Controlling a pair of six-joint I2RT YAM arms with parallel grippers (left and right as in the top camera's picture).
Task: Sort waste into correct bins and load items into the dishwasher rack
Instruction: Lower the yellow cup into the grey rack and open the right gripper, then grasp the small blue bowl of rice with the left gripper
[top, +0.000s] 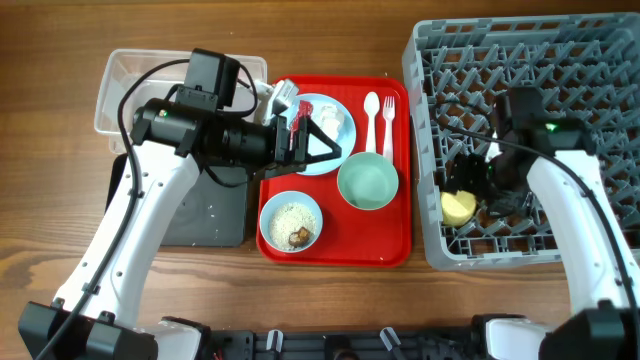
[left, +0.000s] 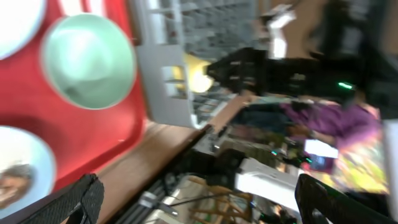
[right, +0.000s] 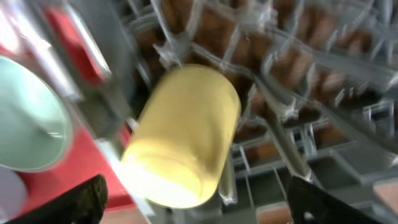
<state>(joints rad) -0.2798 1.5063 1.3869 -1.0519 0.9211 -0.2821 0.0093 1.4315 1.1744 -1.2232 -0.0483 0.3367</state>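
Left gripper (top: 318, 140), fingers spread, hides half the pale blue plate (top: 346, 135). Right gripper (top: 478, 182), fingers apart, is above the rack (top: 520, 60) pegs beside the yellow cup (right: 183, 134), which is blurred up close.

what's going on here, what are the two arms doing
The right pincer is open over the large grey plastic pegged rack, where the small yellow cup stands upside down, ungripped. The left pincer is open above the flat red serving tray, near the pale blue round plate holding a crumpled white tissue. The mint green bowl, the small pale blue bowl of rice, and the white plastic spoon and fork sit on the tray, not yet loaded.
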